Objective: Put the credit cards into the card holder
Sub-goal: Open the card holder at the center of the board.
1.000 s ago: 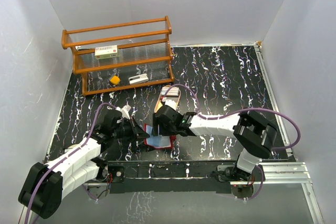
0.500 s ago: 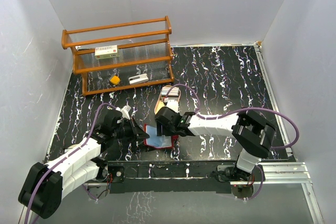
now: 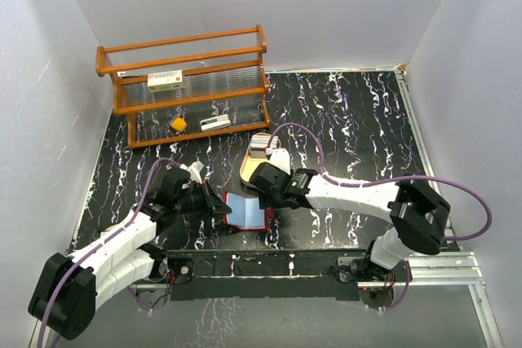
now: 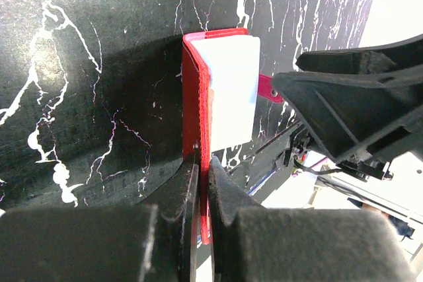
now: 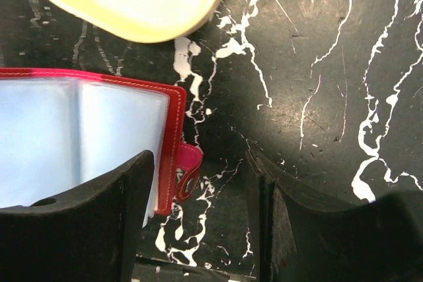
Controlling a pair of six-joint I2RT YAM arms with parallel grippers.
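At the table's 10 o'clock corner a wooden rack (image 3: 183,87) stands close to the left wall (image 3: 41,103). On its shelf lies a white box (image 3: 165,80) with a red label, the writing too small to read.

Near the front edge of the black marbled table (image 3: 359,120), at about 7 o'clock, the left gripper (image 4: 203,166) has its fingers pressed together on the red cover edge of the card holder (image 4: 221,90). The holder lies open with its pale inner pockets up.

At the holder's 3 o'clock edge its snap tab (image 5: 188,171) sticks out. The right gripper (image 5: 198,222) hovers there with fingers spread, gripping nothing; the tab shows in the gap beside one finger.

Just beside the holder at its 12 o'clock sits the tan oval tray (image 3: 247,169), with the credit cards (image 3: 259,143) stacked in its far end. From the tray toward 3 o'clock, bare marbled tabletop runs to the right wall (image 3: 465,79).
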